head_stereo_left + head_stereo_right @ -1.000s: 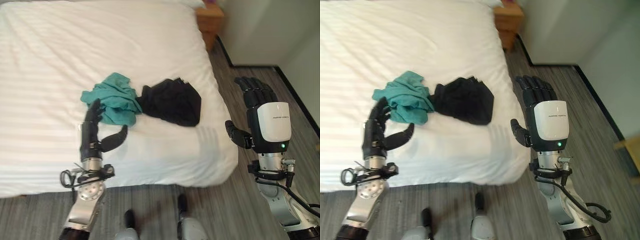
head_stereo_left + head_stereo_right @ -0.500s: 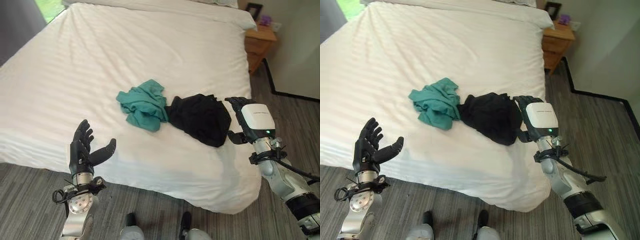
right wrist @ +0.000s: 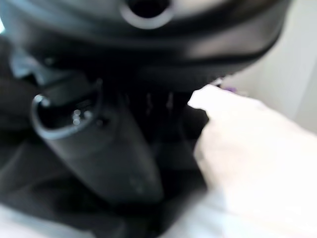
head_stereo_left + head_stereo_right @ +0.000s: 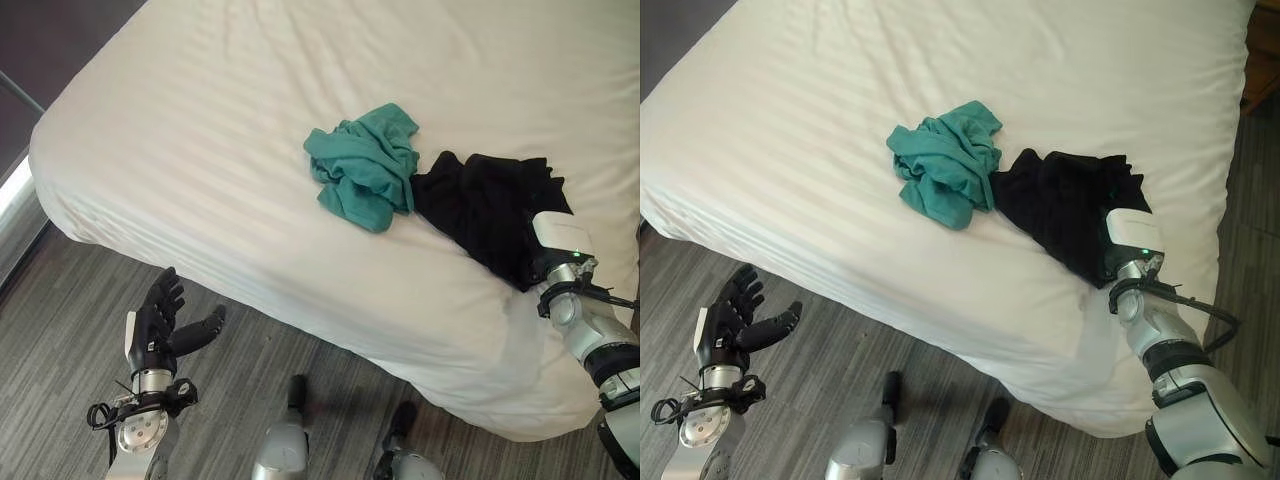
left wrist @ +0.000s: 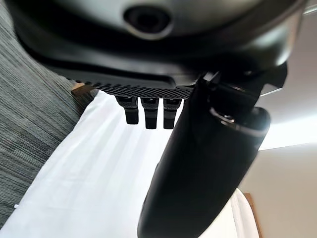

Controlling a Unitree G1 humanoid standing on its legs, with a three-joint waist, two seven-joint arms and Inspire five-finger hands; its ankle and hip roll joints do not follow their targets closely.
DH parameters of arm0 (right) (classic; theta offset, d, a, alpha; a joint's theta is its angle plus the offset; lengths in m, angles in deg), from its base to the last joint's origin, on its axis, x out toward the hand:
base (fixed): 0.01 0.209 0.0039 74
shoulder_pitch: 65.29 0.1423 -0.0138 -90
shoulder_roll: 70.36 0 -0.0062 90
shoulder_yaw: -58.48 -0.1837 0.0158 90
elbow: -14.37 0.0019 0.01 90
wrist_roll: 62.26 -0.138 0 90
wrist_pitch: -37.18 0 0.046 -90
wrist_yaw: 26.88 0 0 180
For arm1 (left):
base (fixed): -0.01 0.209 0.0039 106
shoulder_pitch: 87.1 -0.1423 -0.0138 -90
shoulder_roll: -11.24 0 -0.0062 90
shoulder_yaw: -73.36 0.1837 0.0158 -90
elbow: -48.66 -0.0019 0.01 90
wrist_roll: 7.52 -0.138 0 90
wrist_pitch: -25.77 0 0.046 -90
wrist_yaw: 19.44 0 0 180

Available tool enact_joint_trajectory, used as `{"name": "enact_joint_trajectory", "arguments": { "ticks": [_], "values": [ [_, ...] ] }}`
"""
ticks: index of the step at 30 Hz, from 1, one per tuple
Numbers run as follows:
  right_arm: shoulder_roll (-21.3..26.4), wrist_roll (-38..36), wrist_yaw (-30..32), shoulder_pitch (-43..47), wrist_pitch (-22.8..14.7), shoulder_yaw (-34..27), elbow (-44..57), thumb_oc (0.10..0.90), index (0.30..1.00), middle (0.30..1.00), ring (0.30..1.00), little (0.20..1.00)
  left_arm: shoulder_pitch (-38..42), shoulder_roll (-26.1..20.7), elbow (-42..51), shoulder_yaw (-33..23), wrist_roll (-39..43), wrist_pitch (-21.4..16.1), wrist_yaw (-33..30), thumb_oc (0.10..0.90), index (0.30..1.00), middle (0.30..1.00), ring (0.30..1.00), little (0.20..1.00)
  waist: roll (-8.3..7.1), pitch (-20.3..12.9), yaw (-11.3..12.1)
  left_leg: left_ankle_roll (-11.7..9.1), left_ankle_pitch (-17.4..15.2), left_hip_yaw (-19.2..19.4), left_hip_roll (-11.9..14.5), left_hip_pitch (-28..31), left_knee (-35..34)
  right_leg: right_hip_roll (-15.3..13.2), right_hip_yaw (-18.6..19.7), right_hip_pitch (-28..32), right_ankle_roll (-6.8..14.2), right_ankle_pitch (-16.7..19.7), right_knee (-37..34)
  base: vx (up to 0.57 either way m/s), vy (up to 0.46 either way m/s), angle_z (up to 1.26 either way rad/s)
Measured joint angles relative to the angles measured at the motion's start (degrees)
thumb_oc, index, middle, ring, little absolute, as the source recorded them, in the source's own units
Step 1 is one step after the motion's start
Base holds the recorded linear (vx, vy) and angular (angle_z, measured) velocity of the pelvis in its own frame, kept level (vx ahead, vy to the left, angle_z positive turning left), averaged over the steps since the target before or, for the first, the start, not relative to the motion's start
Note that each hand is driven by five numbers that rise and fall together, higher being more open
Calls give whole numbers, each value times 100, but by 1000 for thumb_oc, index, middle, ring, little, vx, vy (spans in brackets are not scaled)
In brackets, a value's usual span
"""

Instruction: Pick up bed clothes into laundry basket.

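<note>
1. On the white bed (image 4: 200, 130), near its nearer edge, the black garment (image 4: 485, 215) is lying crumpled, touching the teal garment (image 4: 365, 175) bunched just beside it toward the robot's left. No laundry basket is visible.
2. The right hand (image 4: 562, 240) is sitting at the near edge of the black garment. Its fingers are lost against the dark cloth in the head views, and the right wrist view is too blurred to read, so I cannot tell whether they are curled on the fabric or lying straight.
3. The left hand (image 4: 160, 318) is hanging over the grey floor (image 4: 60, 330) off the bed's corner, well apart from both garments, fingers straight and spread, thumb out, holding nothing.
4. Judgement: the step in hand is securing the black garment. To do it well, the fingers should be gathering several folds at once, not pinching one layer, since loose cloth slips and trails.
5. Judgement: lifting straight up before pulling back should be keeping the sheet from dragging and the teal piece from being snagged along.
</note>
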Motion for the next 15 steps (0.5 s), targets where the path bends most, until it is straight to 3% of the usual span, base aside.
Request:
{"name": "enact_joint_trajectory", "arguments": {
  "ticks": [4, 6, 7, 8, 11, 12, 14, 15],
  "values": [
    [355, -613, -132, -5, 123, -237, 881, 400, 300, 300, 300, 300, 230, 14, 4, -17, -17, -2, 90, 800, 900, 900, 900, 900, 151, 72, -74, -29, 0, -2, 73, -81, -1, 36, -30, -64, -31, 31, 2, 53, -39, 5],
    [739, -836, -284, -749, 124, -791, 2463, 400, 300, 300, 300, 300, 515, 17, -19, -252, -286, -10, -250, 800, 900, 900, 900, 900, 193, 110, -103, -47, 76, 13, 63, -25, 0, 93, -20, -14, -95, 80, 40, 52, -17, -6],
    [769, -841, -253, -827, 23, -881, 2712, 400, 300, 300, 300, 300, 652, 12, -25, -363, -332, -17, -409, 800, 900, 900, 900, 900, 134, 124, -272, -57, 64, 33, 111, 36, 4, 103, 12, 11, -93, 75, 43, 161, -20, -4],
    [912, -851, -345, -1477, 123, -1436, 3798, 400, 300, 300, 300, 300, 946, 58, -43, -587, -662, -7, -757, 800, 900, 900, 900, 900, 144, 186, -352, -54, 55, 34, 92, 126, 2, 118, 11, 125, -78, 50, 43, 129, 0, -8],
    [892, -840, -287, -2393, -117, -2438, 5072, 400, 300, 300, 300, 300, 1301, -73, 46, -1088, -1273, 47, -1266, 800, 900, 900, 900, 900, 9, 253, -556, -45, -54, 191, 98, 451, 0, 125, 157, 358, -75, 1, 43, 86, 7, -30],
    [761, -875, -50, -2626, -243, -2910, 5366, 400, 300, 300, 300, 300, 1418, -196, 253, -1380, -1559, 26, -1538, 800, 900, 900, 900, 900, -163, 256, -688, -60, -160, 423, 98, 667, -1, 114, 397, 396, -68, -4, 40, 91, 27, -63],
    [395, -1045, 35, -2859, -335, -3560, 5506, 400, 300, 300, 300, 300, 1552, -300, 413, -1553, -1828, 71, -1716, 800, 900, 900, 900, 900, -300, 205, -852, -37, -210, 601, 75, 781, -1, 108, 549, 419, -68, -1, 42, 5, 30, -63],
    [82, -1372, 356, -2902, -308, -3981, 5508, 400, 300, 300, 300, 300, 1635, -462, 507, -1671, -2066, 128, -1923, 800, 900, 900, 900, 900, -454, 117, -916, -18, -272, 815, 78, 903, -4, 103, 769, 397, -51, 11, 42, -7, 55, -72]
  ]
}}
